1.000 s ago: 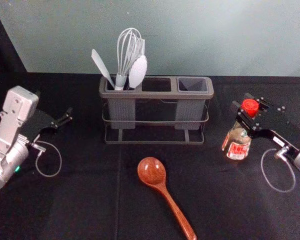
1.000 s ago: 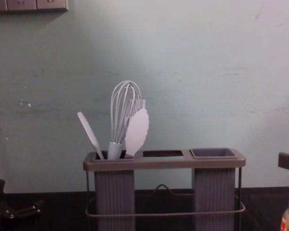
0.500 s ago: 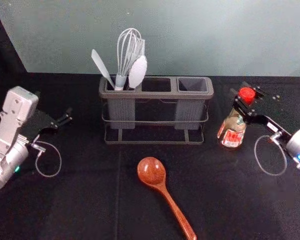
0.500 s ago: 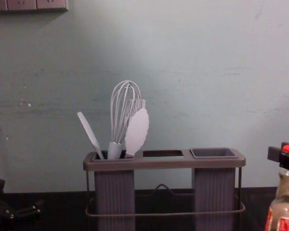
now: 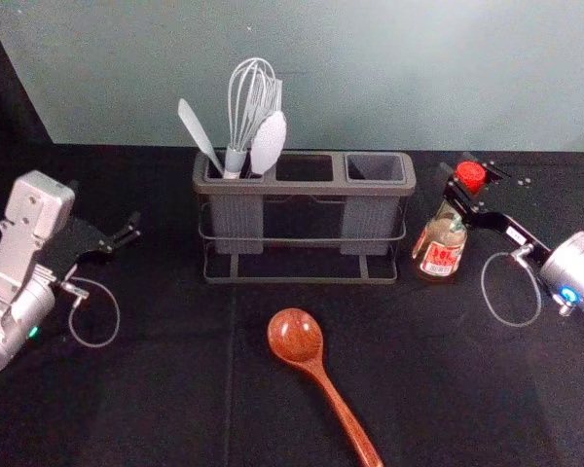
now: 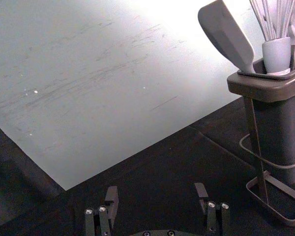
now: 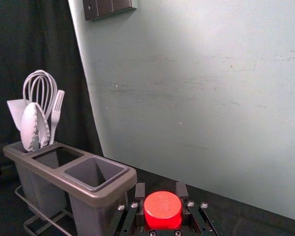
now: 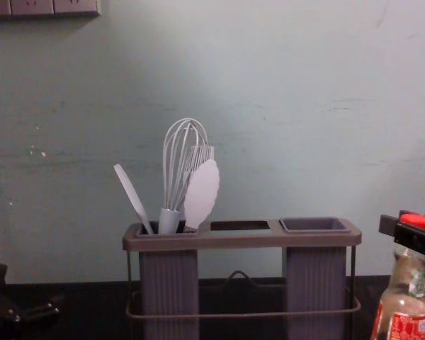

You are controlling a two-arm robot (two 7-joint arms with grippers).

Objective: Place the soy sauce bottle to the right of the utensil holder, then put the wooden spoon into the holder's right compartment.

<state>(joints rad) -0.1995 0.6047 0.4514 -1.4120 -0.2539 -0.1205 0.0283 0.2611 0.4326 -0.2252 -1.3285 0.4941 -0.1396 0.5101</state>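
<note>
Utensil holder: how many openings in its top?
3, in the top of the utensil holder: the left opening with the utensils, the middle opening and the empty right opening.

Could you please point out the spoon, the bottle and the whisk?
Spoon [image 5: 295,335], head view, on its bowl.
Bottle [image 5: 440,259], head view, on its label.
Whisk [image 8: 168,221], chest view, on its handle.

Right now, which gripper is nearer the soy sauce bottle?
Right. The right gripper holds the soy sauce bottle at its capped end; the left gripper hangs open well away from it, left of the utensil holder.
</note>
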